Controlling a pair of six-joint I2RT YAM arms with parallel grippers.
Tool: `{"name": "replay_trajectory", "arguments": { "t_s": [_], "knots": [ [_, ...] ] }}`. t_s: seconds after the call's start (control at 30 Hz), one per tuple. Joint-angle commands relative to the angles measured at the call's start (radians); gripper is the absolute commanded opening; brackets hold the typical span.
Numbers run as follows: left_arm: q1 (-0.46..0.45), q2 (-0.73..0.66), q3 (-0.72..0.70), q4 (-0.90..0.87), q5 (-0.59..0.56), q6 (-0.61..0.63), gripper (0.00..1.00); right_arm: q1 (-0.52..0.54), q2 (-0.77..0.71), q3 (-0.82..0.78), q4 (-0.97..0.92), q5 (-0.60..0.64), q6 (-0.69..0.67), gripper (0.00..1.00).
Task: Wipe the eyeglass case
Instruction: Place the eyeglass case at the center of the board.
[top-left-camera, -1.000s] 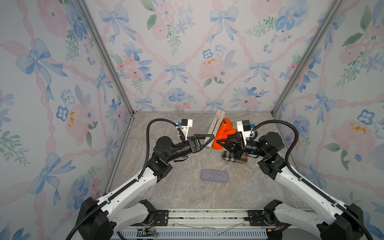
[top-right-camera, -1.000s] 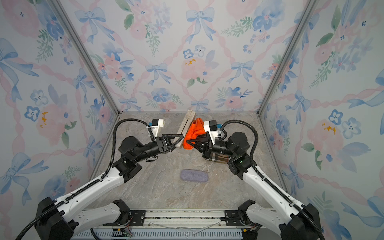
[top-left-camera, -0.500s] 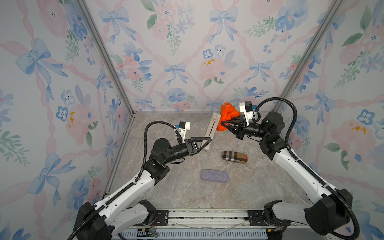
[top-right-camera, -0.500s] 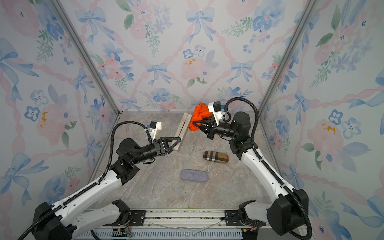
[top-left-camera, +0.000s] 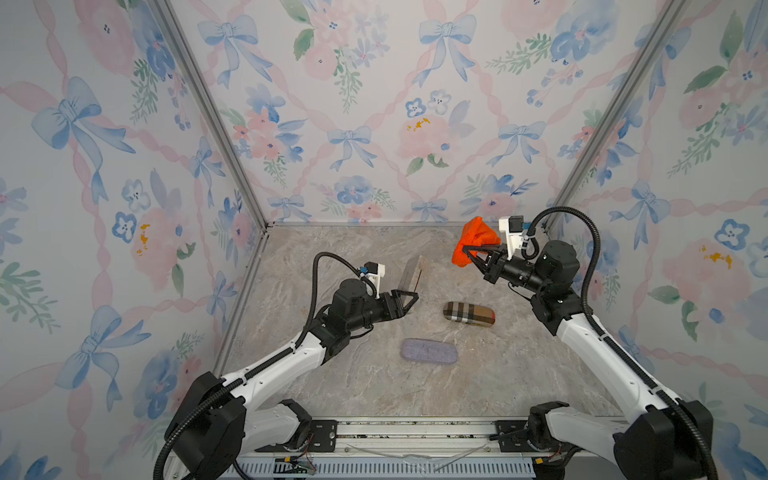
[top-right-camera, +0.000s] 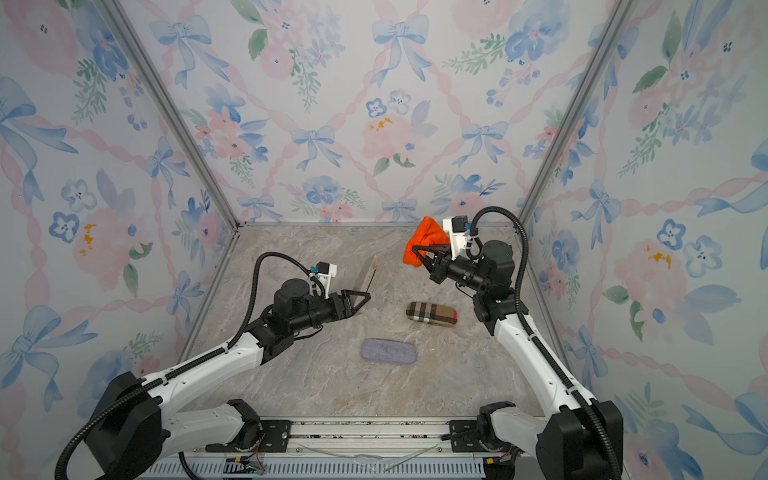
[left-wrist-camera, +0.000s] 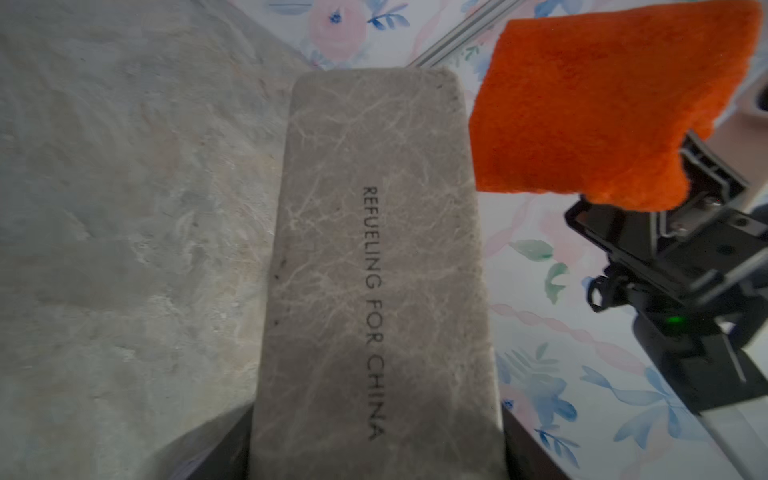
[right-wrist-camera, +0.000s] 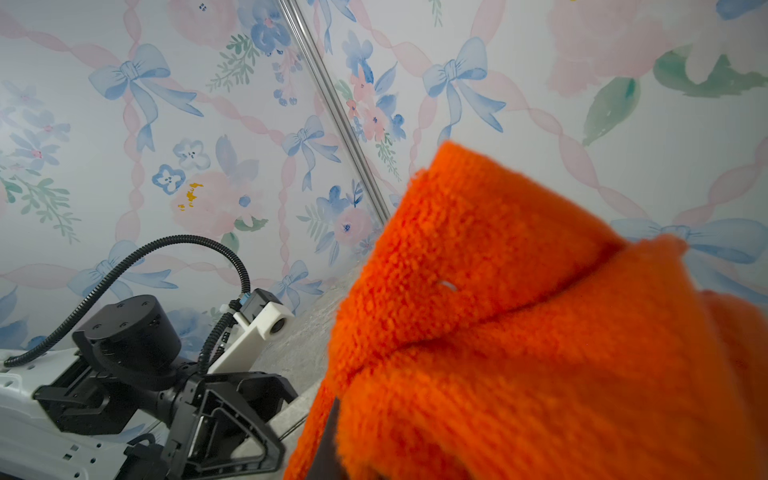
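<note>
Here, at the left of the booth, the left gripper (top-left-camera: 405, 301) has its jaws part-way closed on the near end of a flat, stone-grey eyeglass case (left-wrist-camera: 374, 270). The case sticks out from the gripper and appears to be lifted clear of the marble tabletop (top-left-camera: 353, 249). The wrist view shows its broad printed face turned out and unobstructed. The grip is kept low on the case, so most of it stayed bare for wiping.

Toward the middle, a lilac case (top-left-camera: 429, 351) lies flat on the tabletop, untouched. Just beyond it to the right lies a plaid case (top-left-camera: 468, 316), also flat and well apart from both grippers. Neither seems to be the one in hand for this pass.

At the right, near the back corner, the right gripper (top-left-camera: 469, 255) is clamped tight on a bunched orange cloth (top-left-camera: 471, 237), holding it high above the table. The cloth drapes over the jaws, giving a padded front to press against the case. Cloth and case are apart, with no contact, so the wiping stroke itself appears to be done. The likely next step is to set the case down on the table and let it go.
</note>
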Motion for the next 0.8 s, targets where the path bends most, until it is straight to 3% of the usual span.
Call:
{"name": "replay_trajectory", "arguments": {
  "t_s": [0.0,0.2,0.3,0.57,0.77],
  "knots": [
    [-0.044,0.091,0.133,-0.181,-0.279,0.196,0.31,0.053,-0.057,-0.043,0.001,0.055,0.031,0.00],
    [-0.097,0.237,0.159,-0.206,-0.519,0.179,0.31,0.108,-0.101,-0.125,-0.006,0.111,0.008,0.00],
    [-0.101,0.279,0.138,-0.196,-0.576,0.135,0.32,0.108,-0.099,-0.143,-0.007,0.106,0.010,0.00],
    [-0.102,0.382,0.155,-0.217,-0.584,0.074,0.34,0.107,-0.102,-0.180,-0.029,0.099,-0.013,0.00],
    [-0.129,0.417,0.127,-0.247,-0.590,-0.035,0.51,0.105,-0.116,-0.216,-0.043,0.116,-0.035,0.00]
  ]
}}
